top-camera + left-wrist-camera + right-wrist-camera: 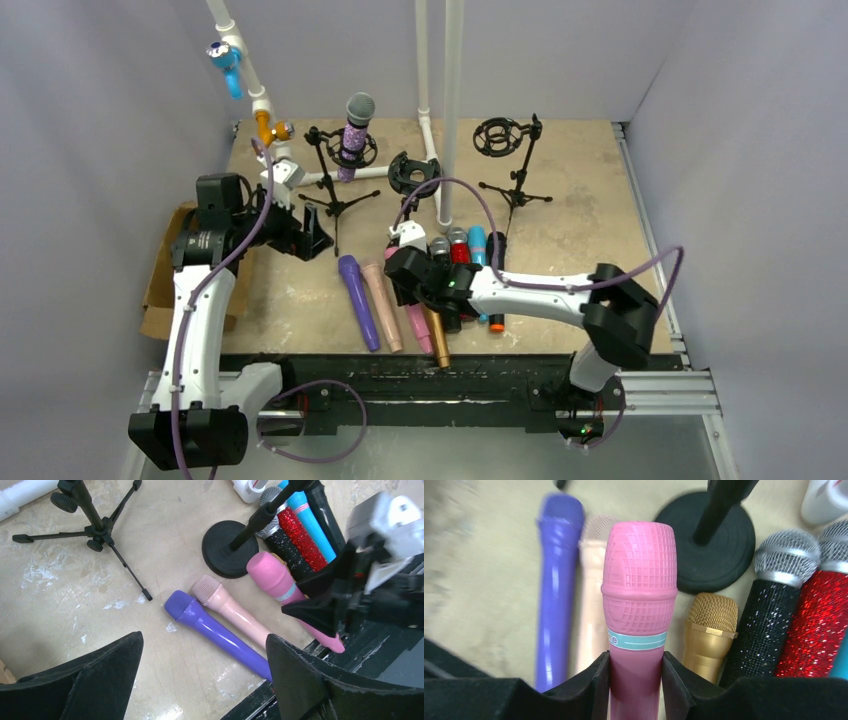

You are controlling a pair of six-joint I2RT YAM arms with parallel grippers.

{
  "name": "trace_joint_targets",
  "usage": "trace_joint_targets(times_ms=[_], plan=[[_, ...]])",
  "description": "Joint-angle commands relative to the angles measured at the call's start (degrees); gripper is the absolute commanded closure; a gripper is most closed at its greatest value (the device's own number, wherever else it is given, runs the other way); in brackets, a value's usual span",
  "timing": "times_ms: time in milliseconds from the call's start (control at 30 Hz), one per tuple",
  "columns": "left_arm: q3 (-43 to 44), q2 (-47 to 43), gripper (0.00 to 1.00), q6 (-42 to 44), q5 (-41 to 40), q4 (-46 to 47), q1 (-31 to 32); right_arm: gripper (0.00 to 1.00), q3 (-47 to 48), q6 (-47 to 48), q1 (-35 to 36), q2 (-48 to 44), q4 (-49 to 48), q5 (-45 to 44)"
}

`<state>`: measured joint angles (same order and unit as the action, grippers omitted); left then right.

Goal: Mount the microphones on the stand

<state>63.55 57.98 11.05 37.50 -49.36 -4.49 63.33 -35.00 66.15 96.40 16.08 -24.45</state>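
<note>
My right gripper [635, 680] is shut on the pink microphone [640, 580], just below its head, low over the table; in the top view the right gripper [408, 290] sits over the row of microphones. Purple [556, 580] and peach [591, 590] microphones lie to its left, and gold [709, 630], black glitter [769, 615] and red glitter [819, 620] ones to its right. A blue microphone [478, 245] lies beside them. A purple glitter microphone [355, 130] stands in a tripod stand [335, 195]. My left gripper [318, 232] is open and empty above the table, left of the purple microphone [220, 635].
An empty round-base stand [412, 172] is behind the row, and an empty tripod stand [510, 150] is at the back right. White pipes [450, 100] rise at the back. A cardboard box [165, 280] lies at the left. A black rail [450, 375] runs along the front edge.
</note>
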Motion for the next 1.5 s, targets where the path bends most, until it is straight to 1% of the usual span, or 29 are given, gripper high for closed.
trace_joint_targets(times_ms=[0,67,100,133,300,400,533,633,733,900,1067,1133,1300,1400,1467], plan=[[3.03,-2.33,0.07,-4.14,2.4,0.46,-0.32,0.76,1.94,-0.37,0.91,-9.88,-2.21,-1.34],[3.96,-2.75,0.06,-5.01,3.04,-0.01,-0.32,0.77,1.63,1.34,1.88,-13.46,-4.3,-0.63],[4.48,-2.84,0.01,-5.51,3.5,-0.36,-0.31,0.77,1.81,2.69,2.4,-15.16,-5.06,-0.5],[5.08,-2.99,0.0,-6.0,3.84,-0.62,-0.3,0.78,2.25,3.65,2.81,-16.58,-5.65,-0.14],[6.59,-5.0,0.0,-8.55,7.63,1.01,-0.3,0.78,5.38,9.05,4.08,-21.76,-10.17,0.74],[8.02,-5.66,0.0,-10.55,12.45,1.8,-0.36,0.78,7.37,13.53,4.56,-23.14,-16.52,-0.76],[9.64,-4.65,0.0,-15.2,20.72,3.29,-0.34,0.8,14.04,20.8,4.6,-20.99,-25.19,-3.68],[9.25,-4.13,0.0,-19.11,25.54,6.91,-0.29,0.82,18.08,26.87,4.6,-17.5,-32.75,-4.84],[8.03,-4.25,0.0,-23.02,29.27,11.5,-0.11,0.83,22.35,29.9,4.6,-13.89,-37.51,-4.75],[7.15,-4.86,0.0,-26.24,30.45,15.15,0.34,0.83,27.9,31.36,4.66,-8.5,-40.92,-3.31],[6.95,-4.8,0.0,-27.28,31.99,17.11,0.6,0.84,30.64,31.98,4.67,-5.41,-42.66,-2.14],[6.75,-4.89,0.0,-26.78,31.78,17.77,0.62,0.84,30.86,32.29,4.66,-4.86,-43.41,-2.1],[6.28,-5.34,0.0,-24.53,35.55,17.46,0.54,0.85,28.77,34.72,4.65,-5.96,-45.09,-3.39],[8.0,-5.38,0.0,-21.01,33.62,13.87,0.58,0.85,27.02,37.81,4.68,-7.31,-46.07,-4.05],[9.26,-4.93,0.0,-20.84,32.89,12.74,0.57,0.86,26.3,38.84,4.63,-7.85,-46.78,-4.72]])
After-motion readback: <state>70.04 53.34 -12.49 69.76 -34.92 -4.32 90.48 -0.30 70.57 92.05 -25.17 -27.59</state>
